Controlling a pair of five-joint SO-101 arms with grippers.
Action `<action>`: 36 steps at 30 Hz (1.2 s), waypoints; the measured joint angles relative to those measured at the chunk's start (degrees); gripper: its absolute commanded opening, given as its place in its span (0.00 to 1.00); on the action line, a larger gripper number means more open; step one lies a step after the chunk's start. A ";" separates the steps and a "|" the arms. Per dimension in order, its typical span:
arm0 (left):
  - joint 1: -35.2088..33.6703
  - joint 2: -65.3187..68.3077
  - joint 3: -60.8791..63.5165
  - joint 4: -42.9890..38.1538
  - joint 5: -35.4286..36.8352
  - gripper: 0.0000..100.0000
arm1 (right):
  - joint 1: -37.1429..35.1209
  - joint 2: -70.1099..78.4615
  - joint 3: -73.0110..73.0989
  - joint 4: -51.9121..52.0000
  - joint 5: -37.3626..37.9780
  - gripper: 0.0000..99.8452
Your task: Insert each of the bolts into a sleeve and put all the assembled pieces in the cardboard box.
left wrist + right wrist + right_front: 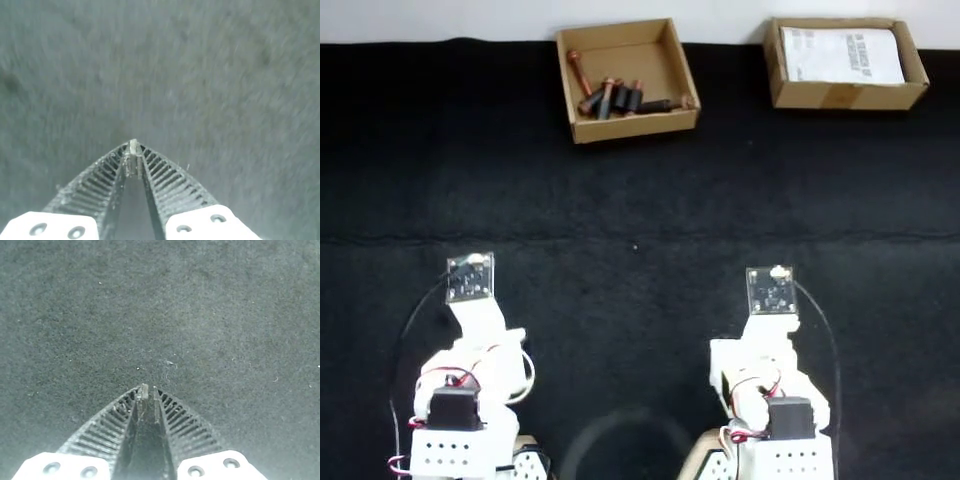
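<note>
A cardboard box [665, 120] stands at the back of the table, left of centre, and holds several copper bolts in black sleeves [618, 97]. Both arms sit folded at the near edge, far from the box. My left gripper [133, 146] hangs shut over bare black cloth with nothing between its fingers. My right gripper [148, 388] is likewise shut and empty above the cloth. In the high view the left arm [470, 330] is at the lower left and the right arm [770, 340] at the lower right.
A second cardboard box [840, 92] with a white printed sheet [842, 54] inside stands at the back right. Black cloth [640, 200] covers the table between the arms and the boxes.
</note>
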 measured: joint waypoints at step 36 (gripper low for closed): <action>0.00 0.00 0.00 0.97 0.00 0.01 | 0.00 0.00 0.00 0.00 0.00 0.01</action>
